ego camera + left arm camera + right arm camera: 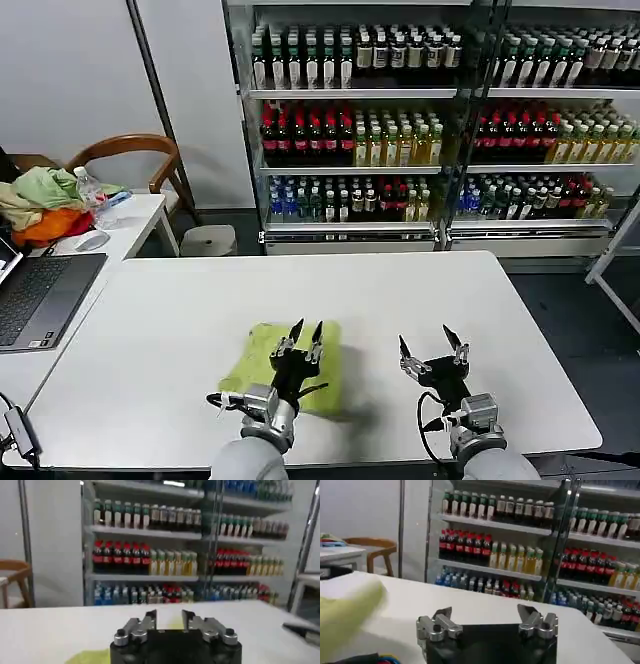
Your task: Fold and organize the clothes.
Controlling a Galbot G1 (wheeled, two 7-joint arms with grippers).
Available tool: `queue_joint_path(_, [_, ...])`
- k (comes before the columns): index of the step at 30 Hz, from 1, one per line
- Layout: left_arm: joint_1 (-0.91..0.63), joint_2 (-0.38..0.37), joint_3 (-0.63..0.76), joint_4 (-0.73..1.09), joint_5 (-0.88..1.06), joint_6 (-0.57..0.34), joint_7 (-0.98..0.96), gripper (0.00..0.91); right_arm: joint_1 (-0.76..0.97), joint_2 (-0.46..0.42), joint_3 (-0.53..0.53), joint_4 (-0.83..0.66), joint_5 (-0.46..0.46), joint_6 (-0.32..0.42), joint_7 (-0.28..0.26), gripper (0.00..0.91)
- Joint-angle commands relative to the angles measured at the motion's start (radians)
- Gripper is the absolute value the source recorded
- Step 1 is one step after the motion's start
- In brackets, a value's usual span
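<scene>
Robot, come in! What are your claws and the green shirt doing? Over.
Left gripper open, above folded shirt. Right gripper open, beside it over bare table. Nothing in the way.

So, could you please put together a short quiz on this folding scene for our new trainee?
1. True or false: the lime T-shirt lies folded on the white table.
2. Which gripper is above the shirt? A) left gripper B) right gripper
3. Fill in: both grippers' fingers are ____ and hold nothing.

Key:
1. True; it is a compact rectangle near the table's front edge.
2. A; the right gripper is over bare table beside the shirt.
3. Open.
</scene>
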Motion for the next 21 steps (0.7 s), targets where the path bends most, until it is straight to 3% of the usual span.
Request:
queue_joint_path(1, [-0.041,0.033,-0.056,-0.075,-0.081,-0.096,0.017,0.907,0.028,0.006,-0.01,-0.007,0.009,-0.006,0.002,0.907])
queue_joint_path(6, [0.021,0.167,-0.286,-0.07,0.011,-0.158,0.062,0.907,0.061,0.011,-0.042,-0.026,0.152,-0.044,-0.001,0.907])
queue_joint_path(7, [0.039,0.203,-0.342,-0.049,0.012,-0.163,0.065,0.907,0.069,0.011,-0.054,-0.026,0.262,-0.083,0.006,0.907])
queue_joint_path(10, [0.077,0.26,-0.482,-0.019,0.0,-0.153,0.085,0.907,0.098,0.024,-0.088,-0.039,0.392,-0.164,0.011,0.907])
queue_joint_path(14, [0.163,0.291,-0.564,-0.024,-0.011,-0.157,0.098,0.907,0.131,0.055,-0.157,-0.064,0.444,-0.223,0.008,0.907])
queue_joint_path(21, [0.195,0.261,-0.561,-0.022,-0.007,-0.166,0.093,0.907,0.172,0.095,-0.225,-0.103,0.472,-0.249,0.013,0.907])
